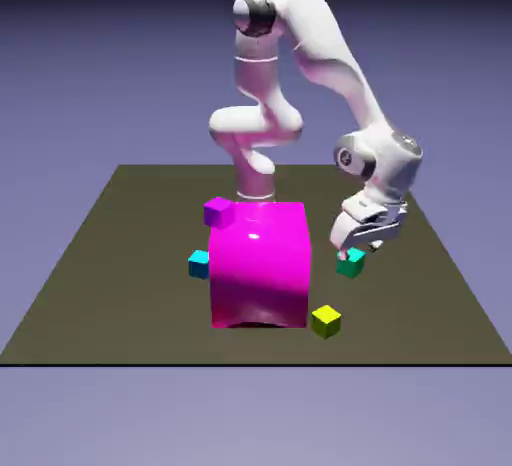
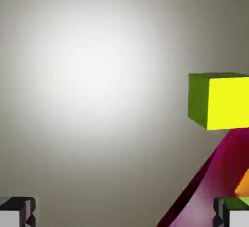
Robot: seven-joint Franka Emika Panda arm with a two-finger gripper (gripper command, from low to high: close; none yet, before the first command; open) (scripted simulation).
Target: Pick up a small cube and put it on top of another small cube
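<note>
In the exterior view, a tiny teal, green-tinted cube [image 1: 350, 266] is seen resting on the dark olive table [image 1: 120, 284], to the right of a large glossy magenta block [image 1: 258, 264] and apart from it. The cube's faces are plain and flat, far smaller than those of the block. The white arm's two-finger gripper [image 1: 352, 251] is held directly above the teal cube, pointing down at it, with its fingertips at the cube's upper edge; whether they touch it cannot be told. The jaws are spread wide and nothing is gripped. A small yellow cube [image 1: 326, 321] lies nearer the camera, by the block's lower right corner. A small cyan cube [image 1: 199, 264] sits just beside the block's left face, and a small purple cube [image 1: 217, 212] is seen at the block's upper left corner.

In the hand view, pale bare table [image 2: 97, 75] fills most of the picture. The yellow cube [image 2: 219, 101] is shown at the right edge, with a slanted strip of the magenta block [image 2: 214, 182] below it. Both grey fingertips [image 2: 17, 212] are seen at the bottom corners, far apart. The teal cube cannot be made out here.
</note>
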